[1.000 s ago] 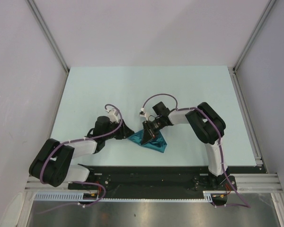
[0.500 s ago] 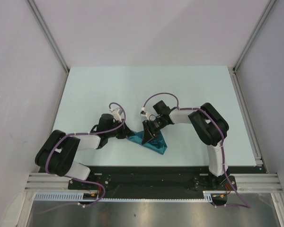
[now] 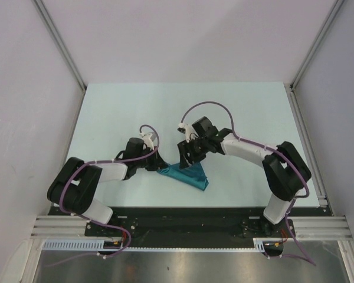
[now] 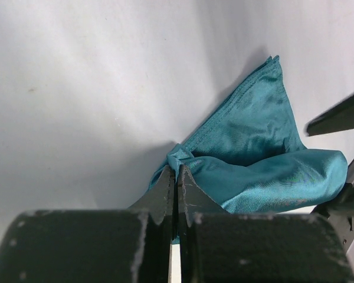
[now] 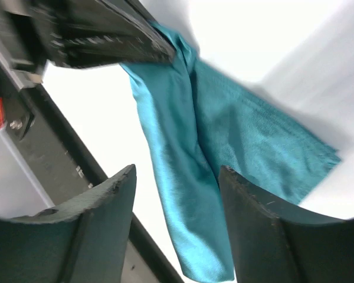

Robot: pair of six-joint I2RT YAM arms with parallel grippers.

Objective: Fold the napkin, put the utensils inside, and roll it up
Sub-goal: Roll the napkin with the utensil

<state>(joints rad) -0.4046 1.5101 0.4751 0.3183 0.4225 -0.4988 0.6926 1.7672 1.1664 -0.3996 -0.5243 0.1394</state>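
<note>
On the pale table [image 3: 124,112], the left pincer [image 3: 156,167] is clamped on the left corner of the bunched teal napkin [image 3: 190,175], which lies near the near edge, while the right pincer [image 3: 187,157] hangs over it, jaws apart.

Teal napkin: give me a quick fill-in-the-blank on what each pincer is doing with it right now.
1. The left pincer is ___ on a corner of the teal, shiny cloth napkin.
2. The right pincer, above that napkin, is ___.
3. The task's utensil, a small ___, shows in no view.

Missing words: shut; open; spoon.
</note>
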